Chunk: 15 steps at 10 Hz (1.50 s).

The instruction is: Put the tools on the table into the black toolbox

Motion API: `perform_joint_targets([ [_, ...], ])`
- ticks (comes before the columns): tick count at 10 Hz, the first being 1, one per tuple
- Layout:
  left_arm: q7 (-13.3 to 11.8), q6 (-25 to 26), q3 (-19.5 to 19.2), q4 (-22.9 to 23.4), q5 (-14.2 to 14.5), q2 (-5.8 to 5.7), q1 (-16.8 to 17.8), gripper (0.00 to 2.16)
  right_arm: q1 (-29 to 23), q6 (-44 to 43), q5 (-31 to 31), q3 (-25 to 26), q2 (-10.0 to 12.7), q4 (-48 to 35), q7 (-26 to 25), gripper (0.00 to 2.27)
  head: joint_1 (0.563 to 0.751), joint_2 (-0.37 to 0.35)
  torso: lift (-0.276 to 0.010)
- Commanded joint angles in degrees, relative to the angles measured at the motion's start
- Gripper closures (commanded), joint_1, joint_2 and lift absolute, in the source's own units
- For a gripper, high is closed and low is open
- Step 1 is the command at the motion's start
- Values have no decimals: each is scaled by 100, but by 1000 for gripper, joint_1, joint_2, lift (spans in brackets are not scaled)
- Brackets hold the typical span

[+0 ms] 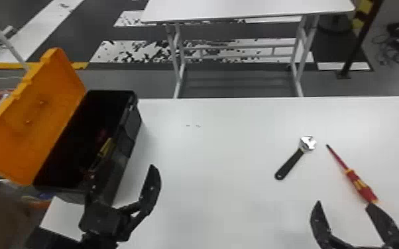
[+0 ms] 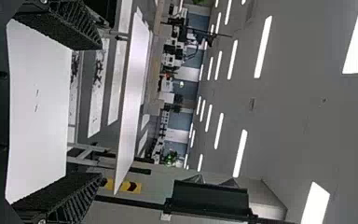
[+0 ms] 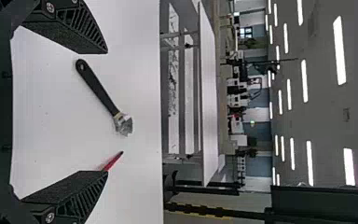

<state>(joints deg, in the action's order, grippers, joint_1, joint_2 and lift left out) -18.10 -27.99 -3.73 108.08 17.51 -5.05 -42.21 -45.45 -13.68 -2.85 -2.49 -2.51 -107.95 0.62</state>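
Observation:
Near the toolbox's front end, my left gripper (image 1: 122, 177) stands open; the left wrist view also has this gripper (image 2: 100, 112) parted around nothing. My open right gripper (image 1: 344, 203) is at the lower right, nearer than the wrench; the right wrist view shows the same gripper (image 3: 106, 112). An adjustable wrench (image 1: 290, 164) with a black handle lies on the table, seen as wrench (image 3: 98, 88) at the wrist. Right of it lies a red and yellow screwdriver (image 1: 356, 182), its handle end by the right finger; the screwdriver's handle is partly hidden there. The black toolbox (image 1: 132, 129) is at the left.
The toolbox's orange lid (image 1: 39, 112) is raised on its left side. A yellow item (image 1: 106, 148) and some reddish ones lie inside the box. The white table (image 1: 215, 149) has its far edge beyond the tools, with a second table (image 1: 248, 8) behind.

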Motion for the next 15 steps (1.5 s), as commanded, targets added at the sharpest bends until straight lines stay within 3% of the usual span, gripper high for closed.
perform_joint_targets([
  [1,9,0,101,-50,-63,-13,-6,22,150,573,-163,355,75,-95,140,100,695,68,-75],
  [6,96,-439,488,-191,-265,-163,-129,22,669,2331,-629,1216,75,-570,879,103,695,-97,-75],
  [9,132,-510,628,-270,-274,-250,-129,22,1099,4054,-629,1515,40,-886,1204,103,695,-150,-75],
  [12,132,-492,681,-270,-274,-382,-103,22,1468,5319,-629,1647,32,-1141,1195,107,695,-181,-75],
  [15,132,-492,690,-279,-265,-461,-103,22,1890,5847,-629,1708,40,-1167,940,110,695,-196,-75],
])
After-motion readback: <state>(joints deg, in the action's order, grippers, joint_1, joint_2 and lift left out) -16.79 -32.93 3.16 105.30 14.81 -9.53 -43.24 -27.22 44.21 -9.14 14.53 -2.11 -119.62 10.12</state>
